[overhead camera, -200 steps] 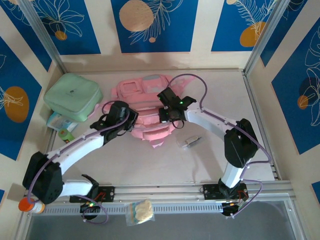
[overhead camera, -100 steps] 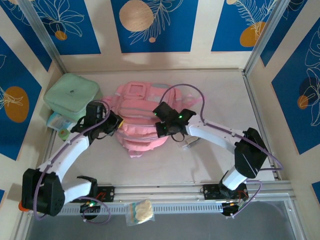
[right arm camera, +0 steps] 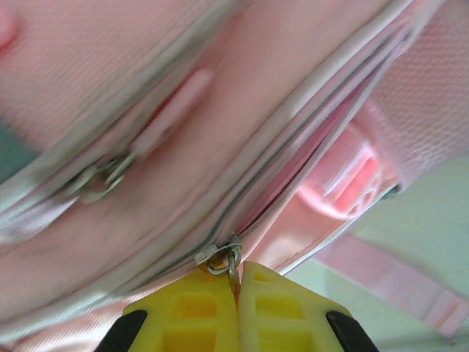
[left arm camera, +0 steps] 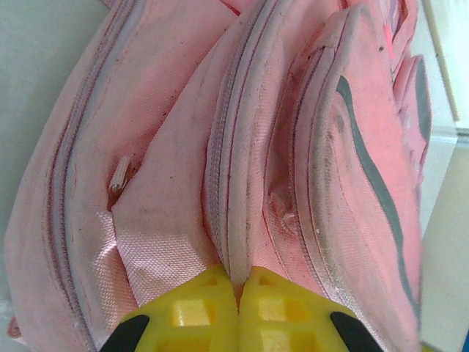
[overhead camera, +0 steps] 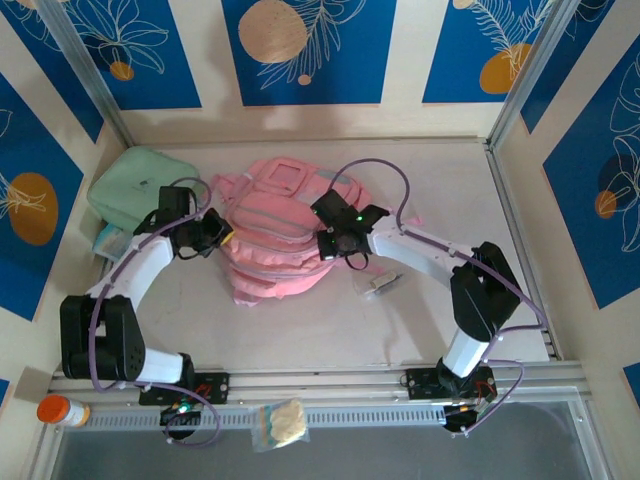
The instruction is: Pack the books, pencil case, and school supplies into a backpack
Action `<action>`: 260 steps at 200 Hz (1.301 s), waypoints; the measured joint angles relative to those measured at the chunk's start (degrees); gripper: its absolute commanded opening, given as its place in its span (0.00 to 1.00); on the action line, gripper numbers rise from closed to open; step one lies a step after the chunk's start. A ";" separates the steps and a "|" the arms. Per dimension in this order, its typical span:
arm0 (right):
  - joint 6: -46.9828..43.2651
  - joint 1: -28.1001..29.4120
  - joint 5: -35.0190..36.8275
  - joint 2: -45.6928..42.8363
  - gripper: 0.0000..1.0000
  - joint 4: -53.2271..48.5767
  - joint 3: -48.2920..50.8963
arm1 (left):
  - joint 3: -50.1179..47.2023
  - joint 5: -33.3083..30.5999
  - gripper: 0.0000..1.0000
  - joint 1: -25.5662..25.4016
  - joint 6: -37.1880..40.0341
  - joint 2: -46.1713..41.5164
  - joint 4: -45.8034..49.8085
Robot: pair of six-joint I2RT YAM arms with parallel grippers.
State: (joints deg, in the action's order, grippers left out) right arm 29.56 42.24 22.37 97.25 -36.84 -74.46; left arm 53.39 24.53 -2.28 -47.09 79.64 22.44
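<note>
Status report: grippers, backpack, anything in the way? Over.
Left gripper shut, pinching backpack seam. Right gripper shut on zipper pull. Green case close beside left arm.

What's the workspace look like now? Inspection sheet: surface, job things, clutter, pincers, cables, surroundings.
Surface: pale tabletop; metal rail at the near edge.
Job's things: pink backpack lying mid-table, pocket zips facing up.
Clutter: mint-green zip case far left, pale packet beside it; small grey-white object by the right arm; orange-capped bottle and clear bag at the rail.
Pincers: left pincer shut on a backpack seam; right pincer shut on a zipper pull.
Cables: purple cables loop along both arms.
Surroundings: cream walls with blue floral panels.
</note>
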 measured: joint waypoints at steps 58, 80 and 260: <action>-7.15 -1.99 -0.26 0.48 0.00 2.45 -0.87 | 6.29 -0.15 0.00 0.33 7.32 2.69 5.11; -10.95 -4.55 -2.43 0.85 0.00 4.52 -0.87 | 7.85 -0.57 0.00 0.42 9.31 4.00 6.88; -8.26 -11.96 -15.23 4.81 0.44 -2.47 -10.10 | 5.55 -2.64 0.39 1.25 11.89 -1.97 6.38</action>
State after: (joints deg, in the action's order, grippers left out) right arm 21.30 30.28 7.14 102.06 -39.31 -84.55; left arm 58.94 21.89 -1.04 -35.20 77.67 28.82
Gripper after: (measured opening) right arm 0.426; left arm 0.369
